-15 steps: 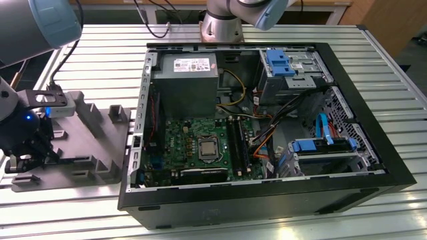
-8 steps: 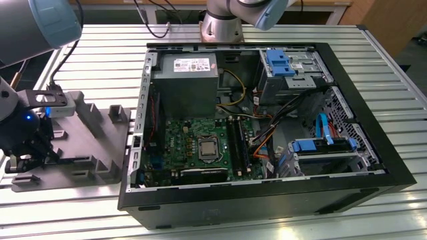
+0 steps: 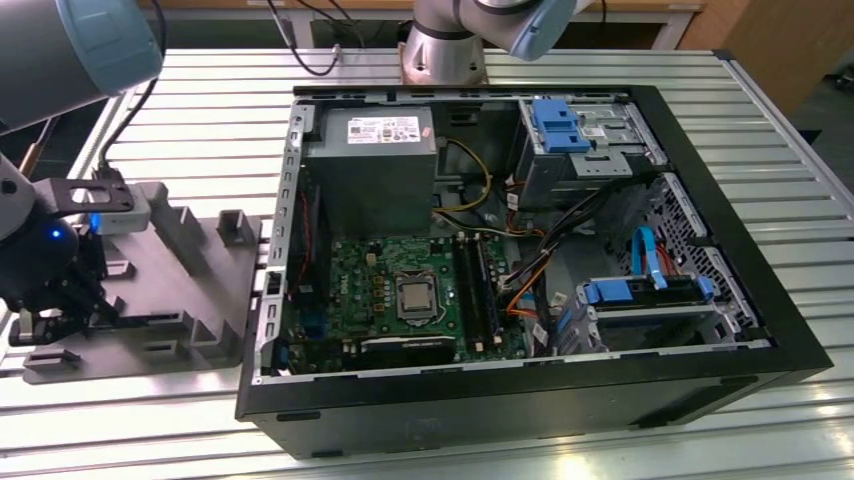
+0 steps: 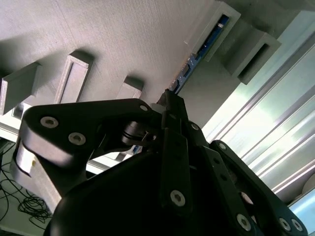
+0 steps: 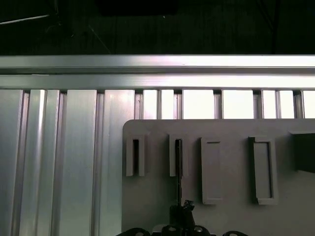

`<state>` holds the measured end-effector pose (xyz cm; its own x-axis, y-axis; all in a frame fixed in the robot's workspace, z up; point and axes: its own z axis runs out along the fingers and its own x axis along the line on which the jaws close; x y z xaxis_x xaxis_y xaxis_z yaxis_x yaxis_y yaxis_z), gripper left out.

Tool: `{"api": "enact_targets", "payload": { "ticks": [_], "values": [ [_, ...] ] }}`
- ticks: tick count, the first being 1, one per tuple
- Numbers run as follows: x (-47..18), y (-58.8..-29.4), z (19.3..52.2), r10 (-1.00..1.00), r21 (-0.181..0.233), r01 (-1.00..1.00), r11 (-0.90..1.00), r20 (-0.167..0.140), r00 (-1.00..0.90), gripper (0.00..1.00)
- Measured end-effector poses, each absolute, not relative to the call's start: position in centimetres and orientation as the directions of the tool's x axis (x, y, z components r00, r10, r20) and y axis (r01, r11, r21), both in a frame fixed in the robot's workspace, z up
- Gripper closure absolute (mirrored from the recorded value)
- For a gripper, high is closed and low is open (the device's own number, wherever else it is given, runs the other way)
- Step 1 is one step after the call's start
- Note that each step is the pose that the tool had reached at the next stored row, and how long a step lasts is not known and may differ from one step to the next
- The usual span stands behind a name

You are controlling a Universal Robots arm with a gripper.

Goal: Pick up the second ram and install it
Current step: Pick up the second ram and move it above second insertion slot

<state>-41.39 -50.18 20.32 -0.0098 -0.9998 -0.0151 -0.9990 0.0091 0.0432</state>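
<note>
Slatted metal table [image 3: 174, 80]; grey tray [image 5: 147, 196] beside open case [image 3: 747, 330]. Ram [image 5: 178, 162] stands on edge in tray slot, long axis running straight out from gripper [image 5: 181, 215]. Jaws look pinched across ram's thin faces at near end.

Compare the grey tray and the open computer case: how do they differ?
The grey tray is low and flat with upright posts; the computer case is a deep black box, open on top. The tray holds a ram stick on edge; the case holds a motherboard and cables. Both rest on the slatted metal table.
</note>
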Motion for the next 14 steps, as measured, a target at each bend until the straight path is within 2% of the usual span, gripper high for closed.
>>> {"api": "enact_targets", "payload": {
  "ticks": [14],
  "values": [
    [-41.39,-50.18,20.66,-1.000,0.043,-0.999,0.009,-0.015,-0.010,0.89]
  ]
}}
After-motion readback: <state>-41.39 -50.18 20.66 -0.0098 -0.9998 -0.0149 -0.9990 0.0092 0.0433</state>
